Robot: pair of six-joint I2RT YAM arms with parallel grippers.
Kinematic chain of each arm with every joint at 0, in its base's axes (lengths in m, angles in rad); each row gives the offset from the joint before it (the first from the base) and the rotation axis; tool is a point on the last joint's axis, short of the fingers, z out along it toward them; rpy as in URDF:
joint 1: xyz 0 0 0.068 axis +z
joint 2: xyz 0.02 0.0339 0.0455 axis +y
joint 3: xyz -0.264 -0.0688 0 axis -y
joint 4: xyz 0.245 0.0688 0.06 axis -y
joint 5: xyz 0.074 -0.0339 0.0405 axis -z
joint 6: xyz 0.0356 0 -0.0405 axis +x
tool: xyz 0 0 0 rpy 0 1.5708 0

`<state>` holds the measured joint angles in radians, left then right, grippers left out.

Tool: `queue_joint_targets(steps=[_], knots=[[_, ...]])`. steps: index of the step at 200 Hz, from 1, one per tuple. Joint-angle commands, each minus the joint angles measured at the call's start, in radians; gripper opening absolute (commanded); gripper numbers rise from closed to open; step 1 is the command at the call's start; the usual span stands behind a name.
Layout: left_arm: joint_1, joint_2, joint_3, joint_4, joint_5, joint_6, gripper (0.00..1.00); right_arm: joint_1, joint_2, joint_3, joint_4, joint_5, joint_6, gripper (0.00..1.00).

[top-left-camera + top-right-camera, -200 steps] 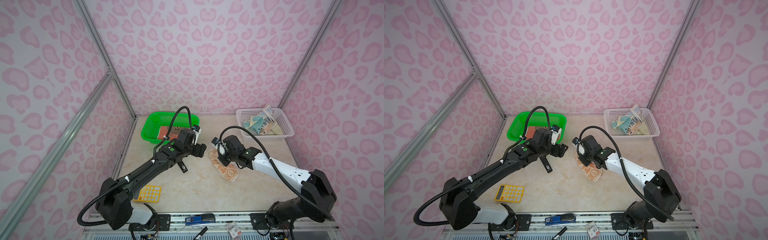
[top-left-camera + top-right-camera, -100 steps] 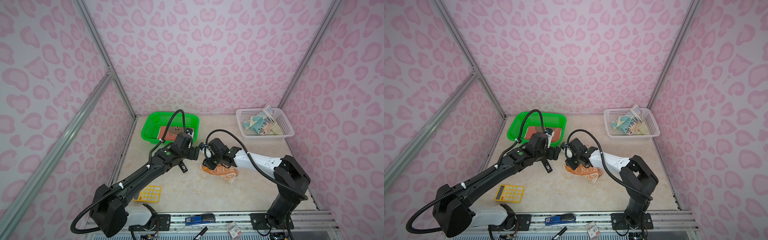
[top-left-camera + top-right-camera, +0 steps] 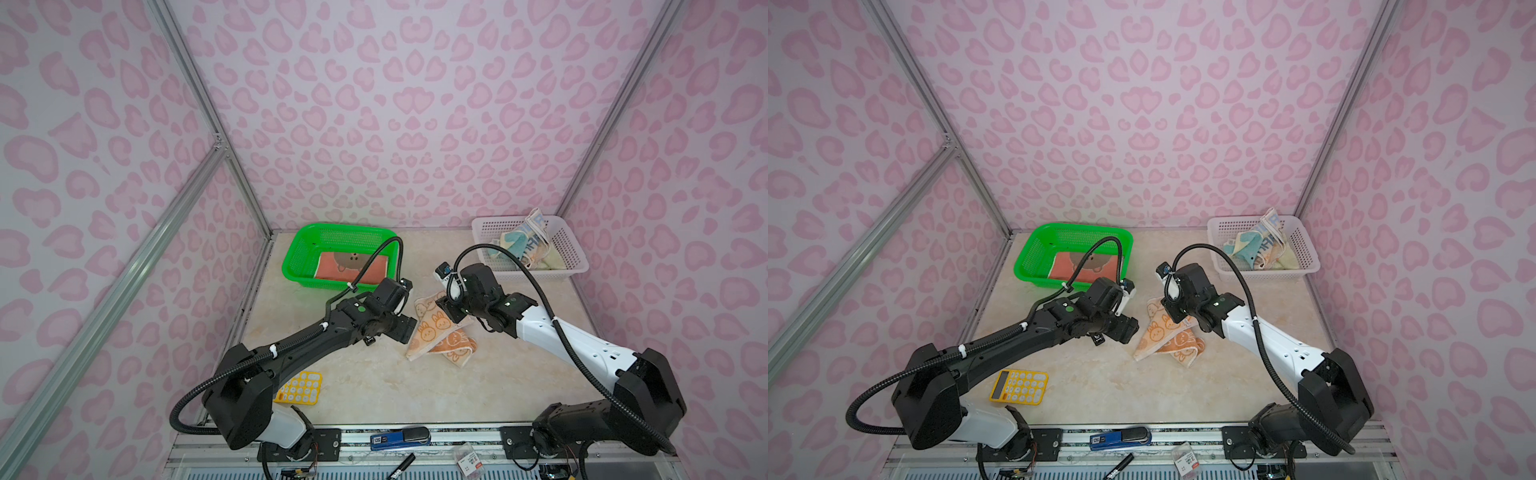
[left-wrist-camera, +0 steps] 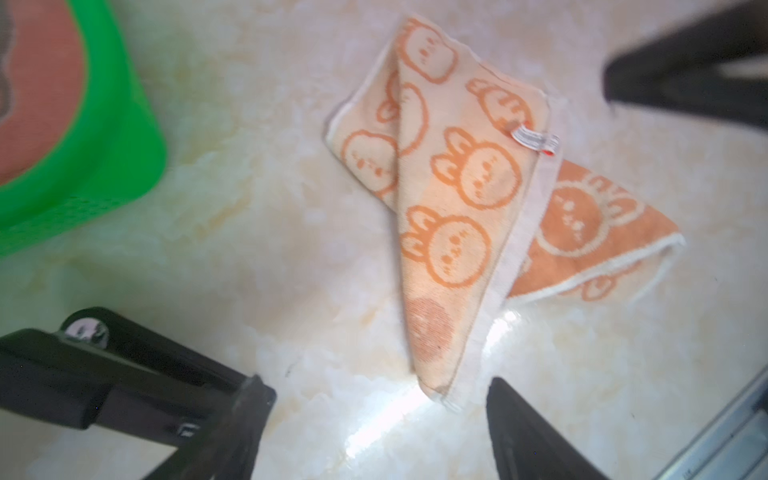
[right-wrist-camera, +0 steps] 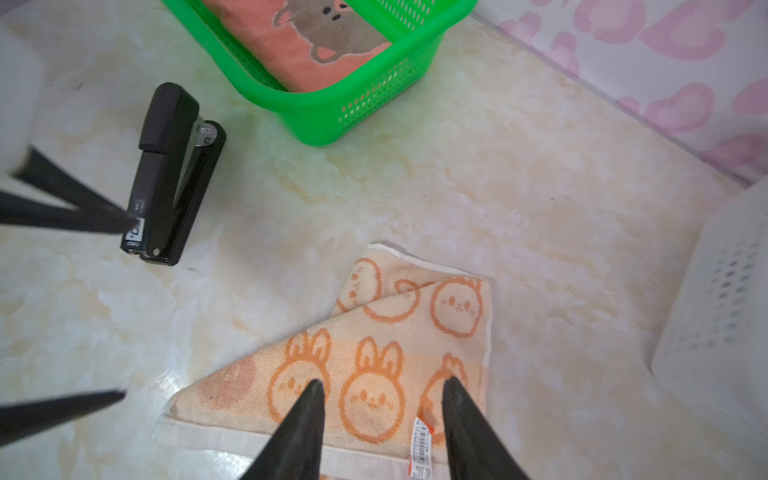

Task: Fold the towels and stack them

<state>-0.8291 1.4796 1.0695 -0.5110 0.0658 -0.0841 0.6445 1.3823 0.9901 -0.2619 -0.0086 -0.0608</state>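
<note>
Left wrist view: beige rabbit-face towel [image 4: 457, 187] folded askew; orange underside showing.

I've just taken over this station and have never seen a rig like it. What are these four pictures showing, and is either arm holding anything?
Two robot arms stand at a marble-look tabletop, each ending in a two-fingered gripper. The two wide pictures look down from one overhead camera head; the two close-ups come from cameras on the wrists. The left gripper and right gripper are both open and hold nothing; both are at the loosely folded beige towel with orange rabbit faces. A folded rust-red towel lies in the green mesh basket; crumpled towels lie in the white mesh basket. A yellow calculator and a black stapler also lie on the table.
</note>
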Motion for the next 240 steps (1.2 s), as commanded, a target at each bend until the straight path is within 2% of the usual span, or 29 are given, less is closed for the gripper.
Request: queue_joint_targets(steps=[1, 32, 64, 110, 153, 161, 181, 188, 207, 226, 240], knots=[[-0.073, 0.034, 0.029, -0.092, -0.038, 0.020, 0.85, -0.033, -0.012, -0.022, -0.004, 0.059, -0.049, 0.47], [-0.188, 0.094, 0.034, -0.133, -0.126, 0.029, 0.83, -0.064, -0.010, -0.053, 0.026, 0.081, -0.078, 0.47], [-0.266, 0.177, 0.032, -0.114, -0.248, 0.022, 0.79, -0.084, 0.006, -0.047, 0.020, 0.116, -0.074, 0.47], [-0.283, 0.255, 0.012, -0.025, -0.380, 0.024, 0.67, -0.124, 0.009, -0.053, 0.038, 0.089, -0.041, 0.47], [-0.283, 0.307, -0.002, 0.012, -0.402, 0.043, 0.60, -0.148, 0.012, -0.056, 0.044, 0.083, -0.034, 0.47], [-0.284, 0.313, -0.004, 0.015, -0.402, 0.045, 0.55, -0.151, 0.012, -0.055, 0.044, 0.081, -0.032, 0.47], [-0.284, 0.321, -0.006, 0.024, -0.405, 0.047, 0.37, -0.156, 0.017, -0.058, 0.044, 0.081, -0.030, 0.47], [-0.284, 0.319, -0.006, 0.023, -0.405, 0.047, 0.27, -0.158, 0.017, -0.057, 0.044, 0.083, -0.032, 0.47], [-0.284, 0.308, -0.007, 0.030, -0.407, 0.047, 0.13, -0.161, 0.022, -0.057, 0.049, 0.084, -0.054, 0.47], [-0.285, 0.293, -0.007, 0.032, -0.411, 0.047, 0.03, -0.162, 0.019, -0.075, 0.089, 0.101, -0.088, 0.46], [-0.282, 0.280, -0.008, 0.030, -0.413, 0.047, 0.03, -0.163, 0.010, -0.107, 0.152, 0.123, -0.129, 0.47]])
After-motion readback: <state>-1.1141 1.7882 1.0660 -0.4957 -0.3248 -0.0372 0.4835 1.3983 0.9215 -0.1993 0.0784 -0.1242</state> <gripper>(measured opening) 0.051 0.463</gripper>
